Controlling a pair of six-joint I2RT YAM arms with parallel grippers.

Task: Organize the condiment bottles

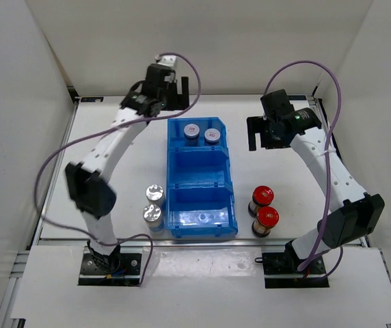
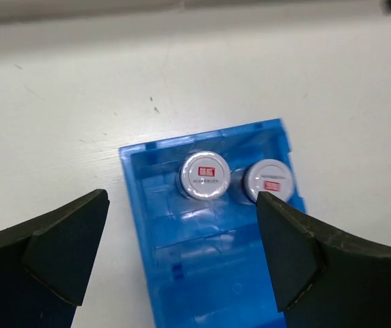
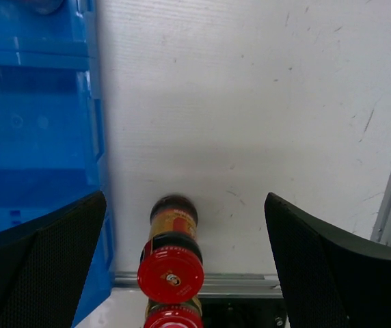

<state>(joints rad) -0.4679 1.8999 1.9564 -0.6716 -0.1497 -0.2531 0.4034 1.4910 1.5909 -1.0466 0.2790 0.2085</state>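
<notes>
Six jars sit in three pairs, sorted by cap. The two grey-white-capped jars (image 1: 201, 132) stand upright just beside each other in the far compartment of the blue bin (image 1: 199, 174). That looks like the start of a scheme of one cap type per compartment, since the middle and near compartments hold no jars.

The two silver-capped jars (image 1: 154, 205) stand on the table (image 1: 113, 137) just left of the bin's near end. The two red-capped jars (image 1: 264, 207) stand on the right side, near the bin but apart from it. Each pair is on the side of the arm that can reach it most easily.

The left gripper (image 2: 182, 232) hangs above the far end of the bin with its fingers spread wide and nothing between them. The filled compartment shows in the gap. The right gripper (image 3: 185, 225) hovers over bare table right of the bin, also spread and empty, and its camera looks down toward the red caps. I judge the task about a third done, with a red-capped jar the likely next pick.
</notes>
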